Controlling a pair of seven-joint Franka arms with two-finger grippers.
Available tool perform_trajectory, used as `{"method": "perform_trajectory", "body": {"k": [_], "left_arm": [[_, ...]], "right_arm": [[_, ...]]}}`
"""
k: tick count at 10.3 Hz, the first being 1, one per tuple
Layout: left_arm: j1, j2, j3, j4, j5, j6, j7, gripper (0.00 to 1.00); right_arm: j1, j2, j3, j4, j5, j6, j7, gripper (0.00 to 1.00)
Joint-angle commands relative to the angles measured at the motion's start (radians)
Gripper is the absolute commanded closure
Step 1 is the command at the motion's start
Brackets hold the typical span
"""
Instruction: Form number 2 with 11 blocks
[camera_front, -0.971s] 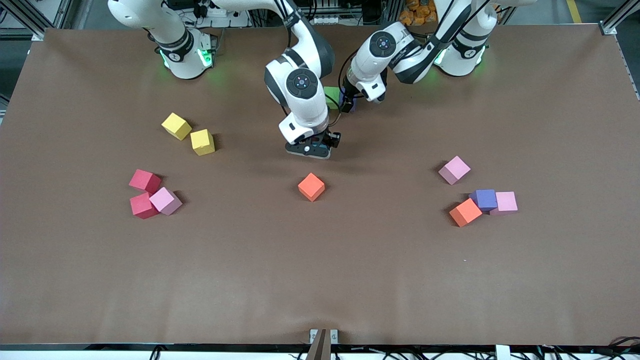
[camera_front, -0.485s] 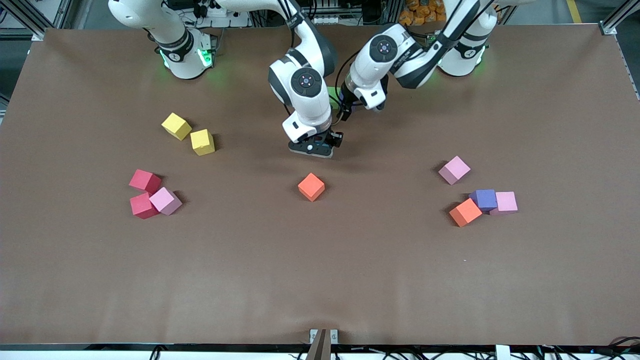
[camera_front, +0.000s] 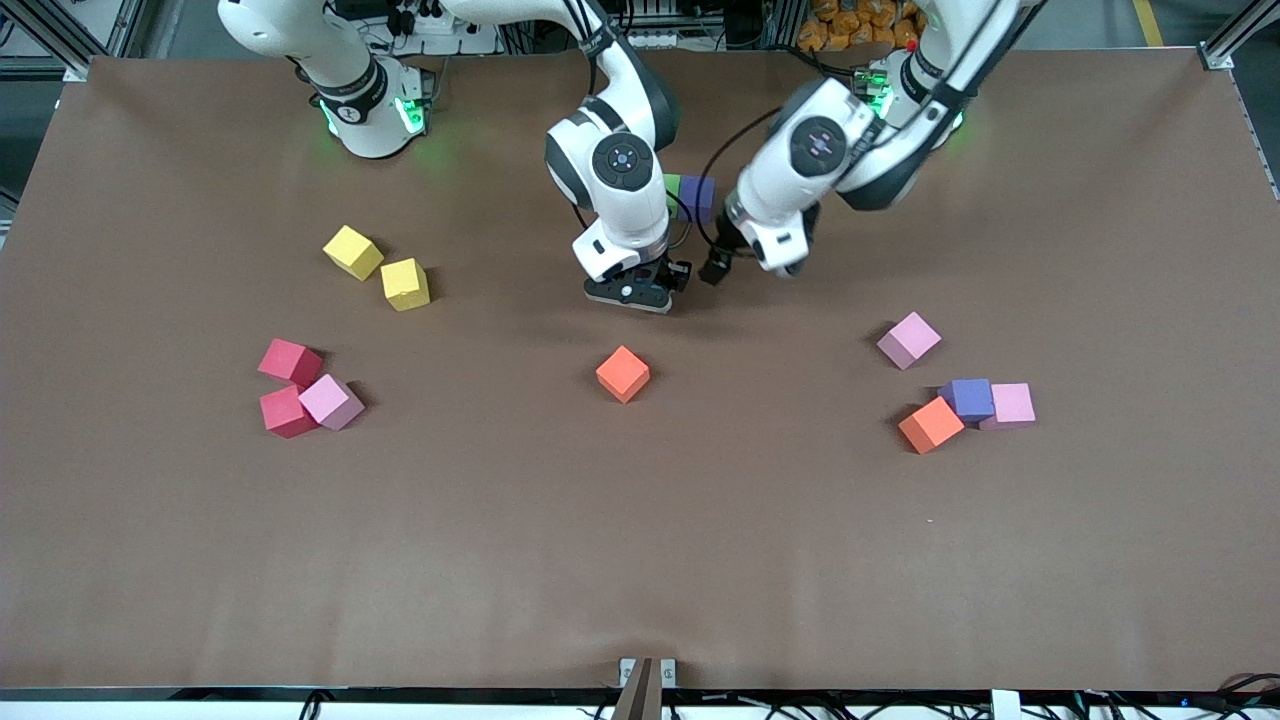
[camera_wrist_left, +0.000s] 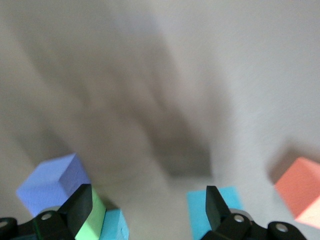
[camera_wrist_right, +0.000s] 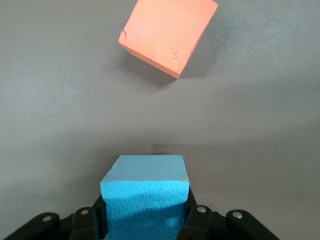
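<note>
- Your right end effector (camera_front: 640, 290) is clamped on a cyan block (camera_wrist_right: 145, 192), low over the worktop (camera_front: 640, 550) near its middle.
- Your left end effector (camera_wrist_left: 145, 210) hangs wide and empty just beside it.
- A green block (camera_front: 672, 192) and a purple block (camera_front: 698, 197) touch side by side, nearer the bases.
- A second cyan block (camera_wrist_left: 114, 227) sits against the green one.
- An orange block (camera_front: 623, 374) lies nearer the camera.
- The remaining blocks lie scattered toward both ends of the worktop.
</note>
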Motion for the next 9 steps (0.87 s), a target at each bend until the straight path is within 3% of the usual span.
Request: {"method": "perform_trajectory", "body": {"k": [1,4,6,9], "left_arm": [[0.016,-0.017,0.105,0.031,-0.008,-0.094,0.256,0.0],[0.015,-0.011,0.288,0.071,-0.007,-0.186,0.579,0.0],[0.002,-0.011,0.405,0.084,0.018,-0.189,0.696,0.0],[-0.045,-0.011,0.544,0.093,0.195,-0.189,0.782,0.0]], "right_arm": [[0.036,0.015,-0.01,0.0,0.019,0.026,0.045,0.85],[0.079,0.022,-0.01,0.001,0.02,0.038,0.059,0.85],[0.111,0.026,-0.01,0.001,0.019,0.038,0.081,0.85],[0.16,0.044,-0.002,0.001,0.019,0.059,0.141,0.86]]}}
